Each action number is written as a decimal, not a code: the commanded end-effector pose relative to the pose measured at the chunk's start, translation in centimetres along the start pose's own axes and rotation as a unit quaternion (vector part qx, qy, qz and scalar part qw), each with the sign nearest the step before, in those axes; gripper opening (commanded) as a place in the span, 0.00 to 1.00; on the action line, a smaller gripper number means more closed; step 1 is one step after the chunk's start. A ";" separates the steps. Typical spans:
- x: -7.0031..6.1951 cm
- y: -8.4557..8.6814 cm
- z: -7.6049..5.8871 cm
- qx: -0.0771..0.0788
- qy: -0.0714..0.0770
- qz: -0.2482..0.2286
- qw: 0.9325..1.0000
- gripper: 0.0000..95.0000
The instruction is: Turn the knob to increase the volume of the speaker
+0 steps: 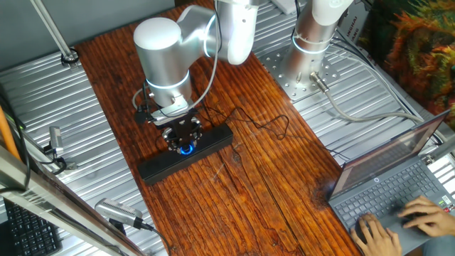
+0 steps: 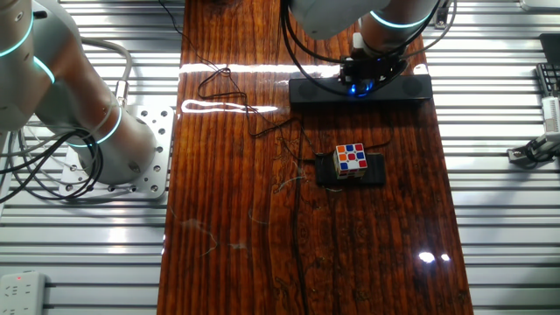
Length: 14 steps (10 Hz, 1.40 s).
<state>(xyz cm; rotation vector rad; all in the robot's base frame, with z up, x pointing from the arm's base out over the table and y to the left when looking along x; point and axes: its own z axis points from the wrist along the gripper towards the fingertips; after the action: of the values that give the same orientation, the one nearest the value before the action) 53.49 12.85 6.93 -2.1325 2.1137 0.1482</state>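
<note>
On the tabletop (image 1: 234,178), the speaker (image 1: 160,166) lay flat, and my gripper (image 1: 184,144) sat right over the knob (image 1: 186,149) in its middle. I couldn't tell if it had closed on the knob. I thought turning came next, slowly.

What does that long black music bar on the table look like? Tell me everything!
The speaker is a long, slim black bar that lies flat across the brown wooden table. Midway along it, blue light glows around the knob. The gripper is right down on that knob, so the knob itself is mostly hidden. A thin black cable trails away from one end over the wood. The bar looks like matte plastic, though that is hard to tell.
</note>
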 end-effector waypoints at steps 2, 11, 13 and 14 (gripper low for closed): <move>0.0 0.0 0.0 0.001 0.000 0.002 1.000 0.40; 0.0 0.0 0.1 0.002 -0.002 0.007 1.000 0.40; 0.0 0.0 0.1 0.003 -0.001 0.007 1.000 0.40; 0.0 0.0 0.2 0.002 -0.001 0.008 1.000 0.40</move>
<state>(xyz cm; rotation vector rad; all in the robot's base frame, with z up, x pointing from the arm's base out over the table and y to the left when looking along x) 53.49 12.90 6.81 -2.1123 2.1284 0.1476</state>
